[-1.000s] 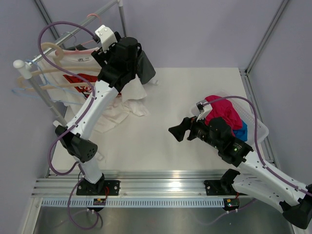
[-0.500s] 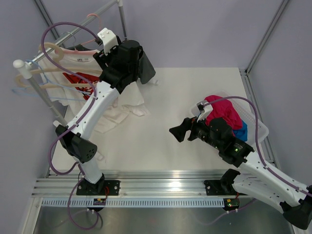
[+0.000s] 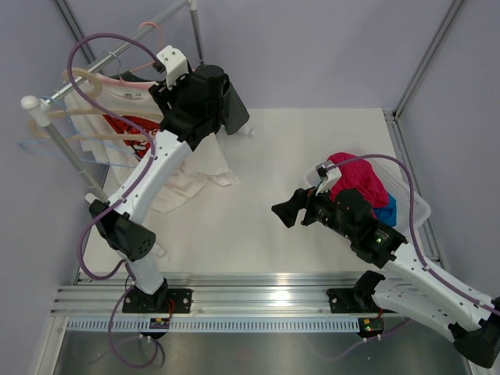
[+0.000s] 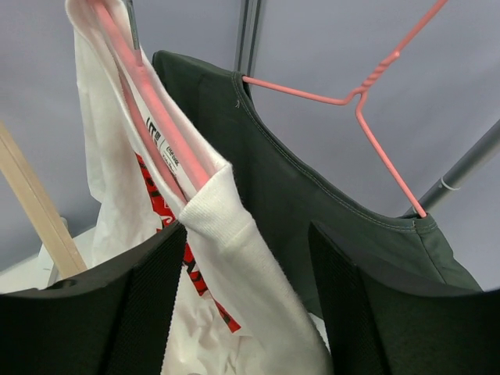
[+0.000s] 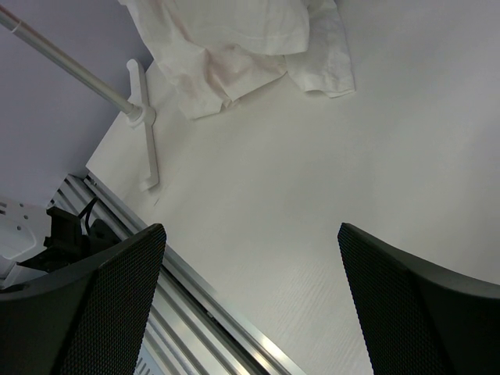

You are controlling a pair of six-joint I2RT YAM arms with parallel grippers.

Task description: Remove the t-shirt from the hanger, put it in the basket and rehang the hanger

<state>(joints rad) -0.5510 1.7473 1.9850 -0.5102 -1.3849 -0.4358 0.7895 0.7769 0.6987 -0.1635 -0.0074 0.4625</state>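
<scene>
White t-shirt point(image 4: 109, 195), red graphic on the chest, hangs on the rail point(image 4: 469, 160) over the far-left corner of the desk point(image 3: 266, 203). It sits on the salmon-pink hanger point(image 4: 152, 82), whose arm shows inside the neck opening and slopes down to the ribbed collar. A size label sits just beside that arm.

Left fingers point(image 4: 141, 297) are raised to the collar and partly open. The ribbed collar and shoulder fabric lie in the gap between them. Neither pad is seen pressing the cloth, so there is no grip on it.

Just beyond hangs a dark grey t-shirt point(image 4: 312, 180) on a pink wire hanger point(image 4: 367, 101), its hook reaching toward the rail. On the other side of the white shirt a beige hanger point(image 4: 35, 203) crosses the lower left of the wrist view. From above, the left gripper covers only the right end of the white shirt's neckline.

On the desk below the rail, near the left edge, lies a rumpled white cloth point(image 5: 234, 47). The rack foot point(image 5: 144, 125) rests beside it.

Right fingers point(image 5: 101, 305) are spread wide and hold nothing, hanging above bare desk around its middle. Behind that arm, at the right edge, a basket point(image 3: 418, 207) holds a magenta garment point(image 3: 359, 183) over something blue.
</scene>
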